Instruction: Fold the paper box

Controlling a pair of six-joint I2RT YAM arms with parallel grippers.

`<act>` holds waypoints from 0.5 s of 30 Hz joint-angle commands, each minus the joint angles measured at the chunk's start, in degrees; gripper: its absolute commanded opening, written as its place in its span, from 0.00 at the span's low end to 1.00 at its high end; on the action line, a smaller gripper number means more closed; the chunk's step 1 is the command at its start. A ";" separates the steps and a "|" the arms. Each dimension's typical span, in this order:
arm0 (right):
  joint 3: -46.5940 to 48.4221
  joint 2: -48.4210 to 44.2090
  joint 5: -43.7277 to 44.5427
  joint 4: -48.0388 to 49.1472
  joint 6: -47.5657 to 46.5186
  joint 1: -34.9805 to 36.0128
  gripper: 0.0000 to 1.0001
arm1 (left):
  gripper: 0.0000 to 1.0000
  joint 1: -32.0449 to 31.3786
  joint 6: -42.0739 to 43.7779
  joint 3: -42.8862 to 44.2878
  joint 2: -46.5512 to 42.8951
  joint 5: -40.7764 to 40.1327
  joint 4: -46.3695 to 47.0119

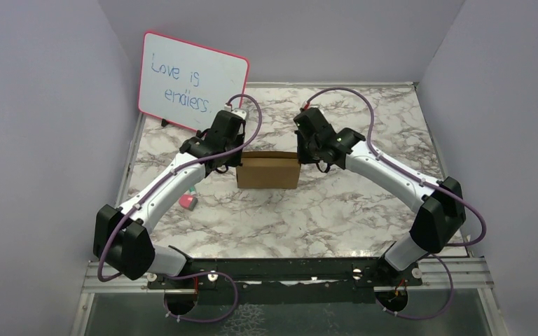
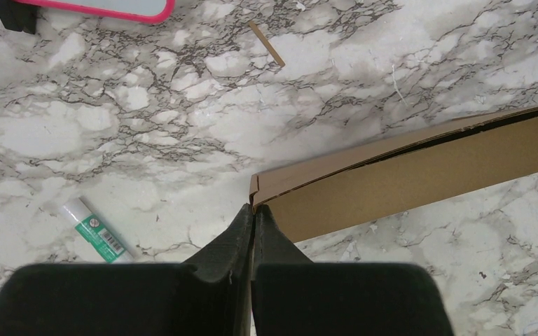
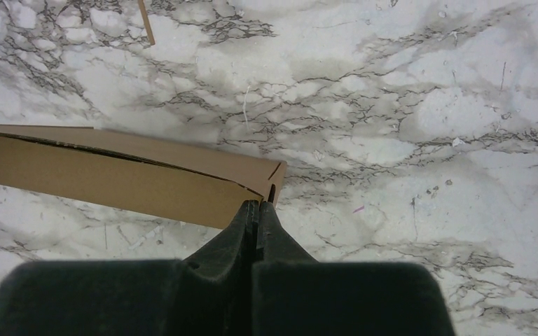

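Jaws pressed shut, my left gripper (image 2: pixel 253 208) and right gripper (image 3: pixel 259 205) touch opposite ends of the paper box (image 1: pixel 268 171) between them; whether either nips cardboard is unclear. Final shaping seems in hand; squaring its ends next likely needs even pressure.

I see paper box (image 1: pixel 268 170) matt brown cardboard | counter (image 1: pixel 336 210) smooth marble-look, slight sheen | left fingers (image 2: pixel 232 241) matt black, grainy

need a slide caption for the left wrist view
Shut left tool with its tips at the corner of the brown paper box on the marble table.
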 commanded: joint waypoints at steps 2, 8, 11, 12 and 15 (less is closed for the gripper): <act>-1.94 -0.34 0.48 5.24 -0.72 3.13 0.01 | 0.00 -1.99 -2.07 -1.37 -2.19 1.49 4.30; -5.72 -2.45 1.73 8.32 -2.79 4.77 0.01 | 0.00 -2.32 -2.54 -2.45 -2.95 0.75 5.52; -6.73 -2.84 2.51 8.60 -2.82 5.13 0.01 | 0.00 -2.52 -2.70 -2.56 -2.88 0.54 5.75; -6.93 -2.96 2.87 8.60 -2.69 5.29 0.01 | 0.00 -2.61 -2.90 -2.56 -2.78 0.52 5.83; -7.01 -3.09 4.89 8.25 -2.13 5.82 0.01 | 0.00 -3.09 -3.75 -2.17 -2.52 -0.05 5.80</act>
